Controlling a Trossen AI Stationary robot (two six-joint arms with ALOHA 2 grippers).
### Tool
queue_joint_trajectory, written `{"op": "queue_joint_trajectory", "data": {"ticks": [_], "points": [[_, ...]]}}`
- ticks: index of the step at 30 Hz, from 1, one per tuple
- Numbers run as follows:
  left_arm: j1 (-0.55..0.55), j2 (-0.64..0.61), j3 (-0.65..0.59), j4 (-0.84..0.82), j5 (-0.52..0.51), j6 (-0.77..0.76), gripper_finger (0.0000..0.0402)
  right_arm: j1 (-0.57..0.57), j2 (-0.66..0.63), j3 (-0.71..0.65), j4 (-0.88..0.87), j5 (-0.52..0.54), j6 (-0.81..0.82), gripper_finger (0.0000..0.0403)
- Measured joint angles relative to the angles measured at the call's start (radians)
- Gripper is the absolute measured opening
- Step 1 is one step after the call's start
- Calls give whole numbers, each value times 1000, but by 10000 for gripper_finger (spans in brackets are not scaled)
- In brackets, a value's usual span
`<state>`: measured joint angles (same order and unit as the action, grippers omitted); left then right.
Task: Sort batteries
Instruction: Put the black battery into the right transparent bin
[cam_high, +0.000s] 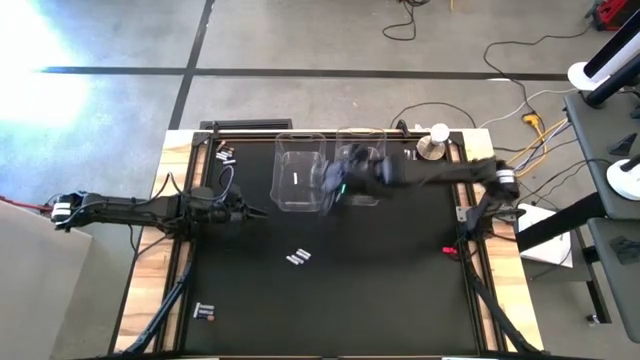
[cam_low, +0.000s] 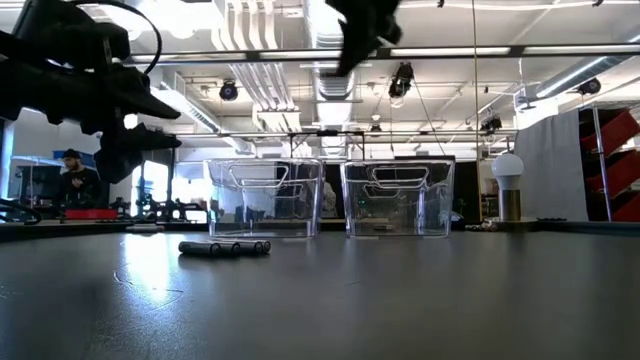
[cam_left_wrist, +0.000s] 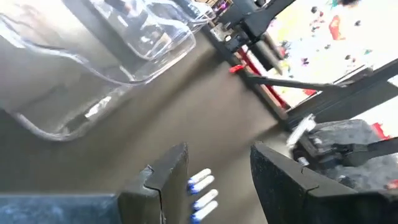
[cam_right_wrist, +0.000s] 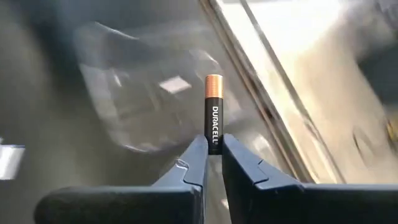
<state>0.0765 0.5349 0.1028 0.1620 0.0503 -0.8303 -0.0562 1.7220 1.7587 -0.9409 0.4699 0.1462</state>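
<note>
My right gripper (cam_right_wrist: 213, 153) is shut on a dark battery (cam_right_wrist: 213, 118) with a copper end. It hovers high over the two clear bins (cam_high: 300, 175) (cam_high: 360, 165) at the far middle of the table, and shows blurred in the high view (cam_high: 335, 180). A white battery (cam_high: 297, 178) lies in the left bin. More batteries lie on the mat (cam_high: 299, 258) (cam_low: 225, 247), near the front left (cam_high: 205, 313) and at the far left edge (cam_high: 225, 155). My left gripper (cam_high: 250, 213) waits open at the left, above the mat, with white batteries (cam_left_wrist: 202, 190) showing beyond its fingers. My right gripper pinches the battery's dark lower end (cam_right_wrist: 213, 144) between its two fingertips. The battery runs on in line with the fingers, copper end away from them. It is lifted clear of the table and the bins.
A small lamp with a round white head (cam_high: 437, 140) (cam_low: 508, 180) stands at the far right of the mat. A small red object (cam_high: 449, 250) lies at the mat's right edge. The dark mat between the bins and the near edge is mostly bare.
</note>
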Motion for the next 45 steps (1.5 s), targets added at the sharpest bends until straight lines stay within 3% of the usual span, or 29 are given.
{"op": "queue_joint_trajectory", "data": {"ticks": [5,10,15,27,45], "points": [[-2,-8,0,136,114,-17,155,-162,-38,-77,-50,-168,4,24],[-2,-24,0,399,241,-17,155,-277,-4,-187,-25,-328,16,23],[-1,-31,0,579,257,-17,155,-360,84,-216,-25,-360,59,23],[0,-33,0,672,247,-27,155,-427,260,-186,-50,-450,78,23],[-1,-45,0,786,265,-20,155,-431,299,-177,-53,-451,80,71]]}}
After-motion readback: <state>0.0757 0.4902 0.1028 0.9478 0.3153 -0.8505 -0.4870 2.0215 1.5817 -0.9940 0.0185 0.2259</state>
